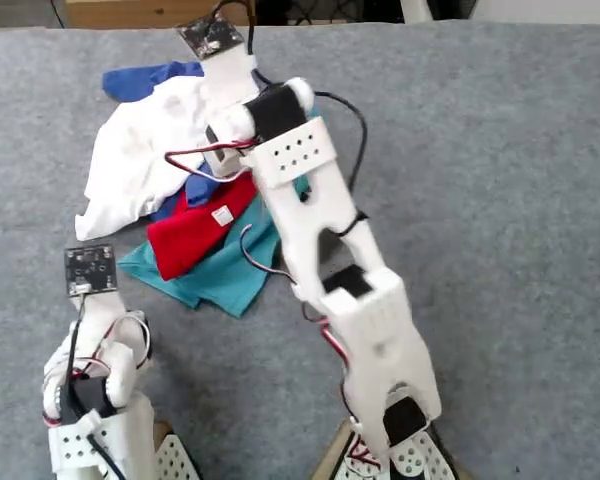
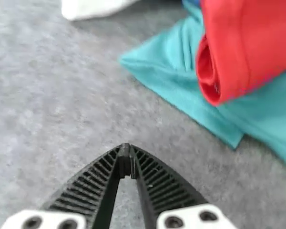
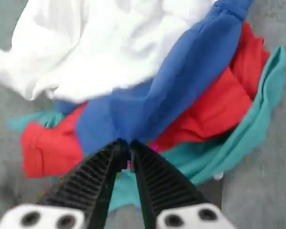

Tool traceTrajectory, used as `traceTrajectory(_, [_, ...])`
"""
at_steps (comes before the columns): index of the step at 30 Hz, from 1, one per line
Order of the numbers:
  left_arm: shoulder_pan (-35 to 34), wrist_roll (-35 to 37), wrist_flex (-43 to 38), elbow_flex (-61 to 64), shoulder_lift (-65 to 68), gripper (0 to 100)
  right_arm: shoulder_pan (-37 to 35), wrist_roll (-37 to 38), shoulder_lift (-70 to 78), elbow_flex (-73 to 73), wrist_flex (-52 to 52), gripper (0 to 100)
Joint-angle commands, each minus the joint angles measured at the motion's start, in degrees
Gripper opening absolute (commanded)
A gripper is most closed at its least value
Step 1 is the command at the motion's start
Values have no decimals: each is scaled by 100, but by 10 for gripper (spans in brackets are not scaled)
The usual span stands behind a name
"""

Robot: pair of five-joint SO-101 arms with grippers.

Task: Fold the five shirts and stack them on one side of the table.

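A heap of shirts lies at the table's far left: a white shirt (image 1: 145, 150) on top, a blue shirt (image 1: 145, 80) under it, then a red shirt (image 1: 195, 230) and a teal shirt (image 1: 220, 280) at the bottom. The right arm stretches over the heap. Its gripper (image 3: 128, 143) is shut on a fold of the blue shirt (image 3: 181, 81), which runs taut across the red shirt (image 3: 214, 105). My left gripper (image 2: 126, 152) is shut and holds nothing; it hovers over bare table just short of the teal shirt's corner (image 2: 181, 62) and the rolled red edge (image 2: 243, 43).
The grey felt table (image 1: 500, 200) is bare to the right of the long white right arm (image 1: 320, 240). The left arm's base (image 1: 90, 400) sits at the near left edge. A wooden board (image 1: 130, 10) lies beyond the far edge.
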Motion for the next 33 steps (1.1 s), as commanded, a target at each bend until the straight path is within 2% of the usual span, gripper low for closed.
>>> traceTrajectory(1, [-110,97,-105,-541,-35,29,-97,0,-1727,2413,35,13])
traceTrajectory(6, [-110,114,-79,-690,-35,32,53,44,-3336,5481,-273,14])
traceTrajectory(8, [-110,114,-70,-620,-35,33,149,308,-3749,6404,-677,15])
traceTrajectory(11, [-119,88,-97,-453,-35,34,176,791,-4154,7108,-1011,24])
traceTrajectory(13, [-92,70,-141,-312,-44,34,176,747,-4295,6967,-1169,80])
traceTrajectory(18, [-119,62,-703,259,-44,34,-149,642,-3934,5429,-1178,339])
traceTrajectory(20, [-84,62,-809,479,-44,34,-308,642,-3380,4725,-1178,384])
traceTrajectory(28, [-119,70,-800,470,-44,30,-651,686,-215,831,-1292,290])
traceTrajectory(33, [-119,70,-791,470,-44,30,-659,686,1947,-2141,-1978,286])
